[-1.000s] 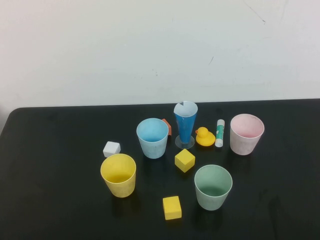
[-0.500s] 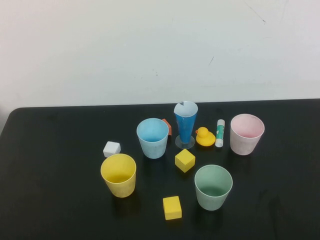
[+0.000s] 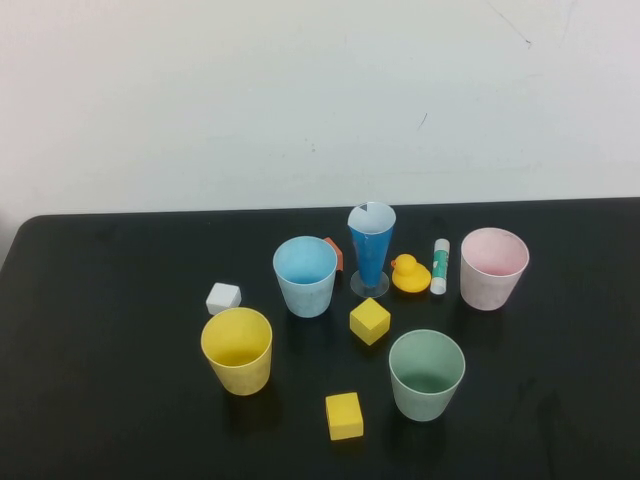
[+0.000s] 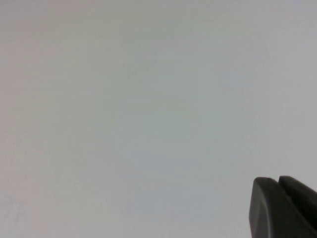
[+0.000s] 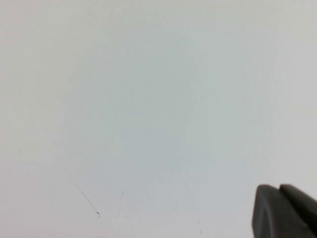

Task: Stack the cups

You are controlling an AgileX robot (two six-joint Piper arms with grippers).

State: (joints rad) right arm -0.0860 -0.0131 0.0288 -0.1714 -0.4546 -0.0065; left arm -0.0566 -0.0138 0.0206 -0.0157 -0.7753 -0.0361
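Four matte, tapered tumblers stand upright and well apart on the black table [image 3: 110,300], none nested yet: the light blue cup [image 3: 305,276] at the back, the yellow cup [image 3: 237,350] front left, the mint green cup [image 3: 427,374] front right, the pale pink cup [image 3: 493,267] far right. Among them sit a glossy blue cone glass [image 3: 370,250], rubber duck [image 3: 408,274], glue stick [image 3: 439,266], white cube [image 3: 223,298] and two yellow cubes [image 3: 369,321]. Neither arm reaches over the table; the left gripper [image 4: 283,206] and right gripper [image 5: 284,210], each pressed shut on nothing, face the plain white wall, both still moving after rising.
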